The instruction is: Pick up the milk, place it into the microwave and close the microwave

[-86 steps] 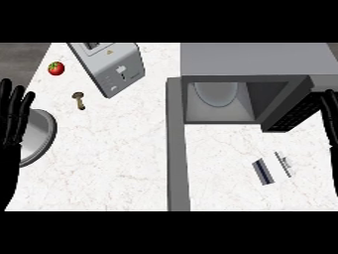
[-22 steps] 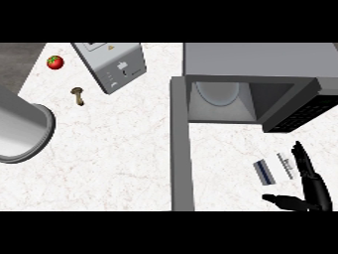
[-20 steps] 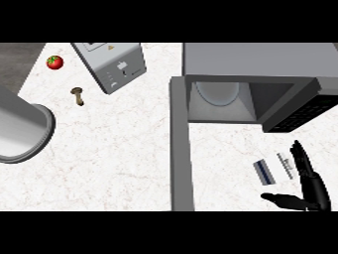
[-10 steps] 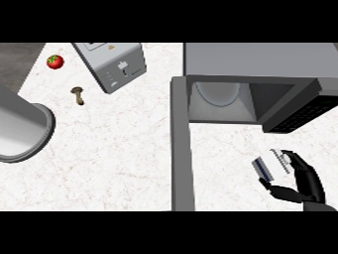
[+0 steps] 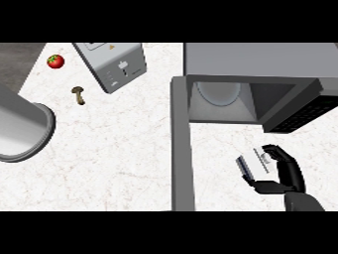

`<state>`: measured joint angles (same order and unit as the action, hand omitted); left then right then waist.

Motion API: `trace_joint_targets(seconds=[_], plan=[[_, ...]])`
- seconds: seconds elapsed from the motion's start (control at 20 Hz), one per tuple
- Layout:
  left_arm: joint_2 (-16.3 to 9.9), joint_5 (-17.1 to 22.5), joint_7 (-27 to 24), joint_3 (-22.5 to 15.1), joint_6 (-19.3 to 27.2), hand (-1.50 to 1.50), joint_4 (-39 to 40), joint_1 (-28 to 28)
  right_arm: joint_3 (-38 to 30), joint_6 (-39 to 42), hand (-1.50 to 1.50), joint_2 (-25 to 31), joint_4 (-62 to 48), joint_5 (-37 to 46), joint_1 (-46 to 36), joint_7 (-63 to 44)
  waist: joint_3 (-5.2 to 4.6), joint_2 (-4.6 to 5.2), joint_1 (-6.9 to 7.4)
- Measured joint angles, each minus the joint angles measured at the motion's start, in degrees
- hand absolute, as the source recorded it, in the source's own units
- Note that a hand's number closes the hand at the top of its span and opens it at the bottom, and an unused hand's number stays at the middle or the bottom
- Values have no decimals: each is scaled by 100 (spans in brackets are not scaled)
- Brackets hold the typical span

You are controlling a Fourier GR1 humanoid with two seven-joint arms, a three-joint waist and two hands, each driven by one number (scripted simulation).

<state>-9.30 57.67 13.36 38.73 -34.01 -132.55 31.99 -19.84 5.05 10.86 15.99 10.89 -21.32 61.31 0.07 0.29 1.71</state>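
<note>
The milk [image 5: 252,163] is a small white carton with a dark side, lying on the counter in front of the microwave [image 5: 263,62]. My right hand [image 5: 287,173] comes in from the lower right and is curled round the carton, fingers over its far end and thumb at its near end. The microwave stands open; its door [image 5: 182,149] sticks out toward me, seen edge-on, left of the milk. A white turntable plate [image 5: 219,92] shows inside. A light grey cylinder with a round rim stands at the far left; my left arm is out of sight.
A grey toaster [image 5: 111,64] stands at the back, left of the microwave. A red tomato [image 5: 55,61] and a brown mushroom [image 5: 78,94] lie near the counter's back left. The microwave's dark control panel [image 5: 310,106] is above the right hand.
My right hand came down from the right edge to the milk and its fingers curled round the carton. The left hand left the view and the grey cylinder behind it came into full view at the left.
</note>
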Motion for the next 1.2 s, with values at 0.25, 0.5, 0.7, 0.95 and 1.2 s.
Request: trace_joint_targets(seconds=[0.25,0.5,0.7,0.95,1.2], plan=[[59,144,60,71,-122,-150,5,42,14,-129,150,-342,-2,-19,-334,-53,6,-3,-14],[87,209,178,155,-62,-150,-51,1,95,-297,150,-637,18,27,-573,-95,4,-6,-38],[180,252,247,250,-199,-150,-50,90,163,-467,150,-670,137,85,-814,-197,0,-14,-47],[277,271,393,212,-221,-150,-45,28,127,-705,150,-624,189,56,-1293,-419,0,-10,-50],[302,88,424,255,-304,-150,111,-226,79,-827,150,-417,8,48,-1915,-766,0,9,-24]])
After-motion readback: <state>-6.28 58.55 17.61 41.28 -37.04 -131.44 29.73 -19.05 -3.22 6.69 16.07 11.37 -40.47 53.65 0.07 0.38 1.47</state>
